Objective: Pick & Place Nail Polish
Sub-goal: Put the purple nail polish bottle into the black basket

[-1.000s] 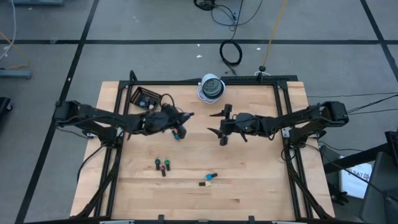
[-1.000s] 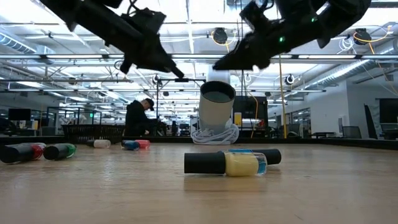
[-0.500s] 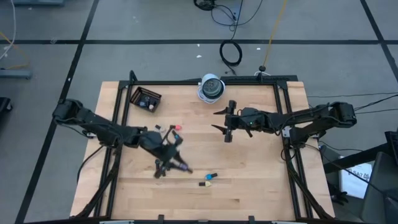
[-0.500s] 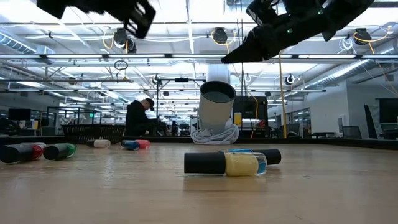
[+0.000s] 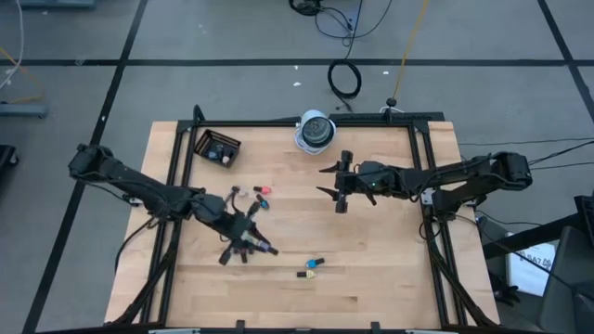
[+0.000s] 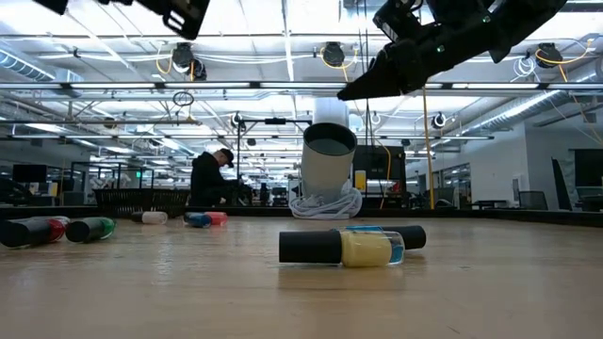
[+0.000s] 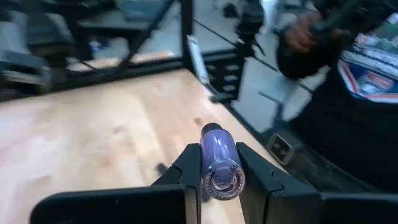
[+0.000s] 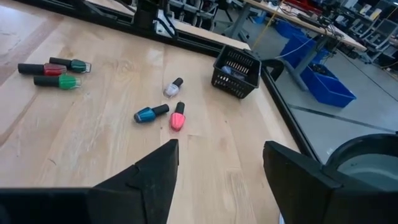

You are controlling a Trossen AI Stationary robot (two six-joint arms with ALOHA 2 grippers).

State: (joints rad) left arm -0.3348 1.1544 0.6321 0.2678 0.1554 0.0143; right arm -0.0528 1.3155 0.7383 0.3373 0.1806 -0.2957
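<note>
High view: left gripper (image 5: 249, 243) raised over the table's middle, right gripper (image 5: 331, 185) raised, fingers apart, empty. Left wrist view: fingers clenched on a purple bottle (image 7: 219, 159), lengthwise between them, cap end forward.

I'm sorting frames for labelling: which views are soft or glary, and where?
Left wrist view: the purple nail polish bottle is sharp between the left gripper fingers, while the room behind is smeared. Low view: bright ceiling lights glare, and the yellow bottle lying close by is clear. Right wrist view: the right gripper fingers look soft, the table crisp.
</note>
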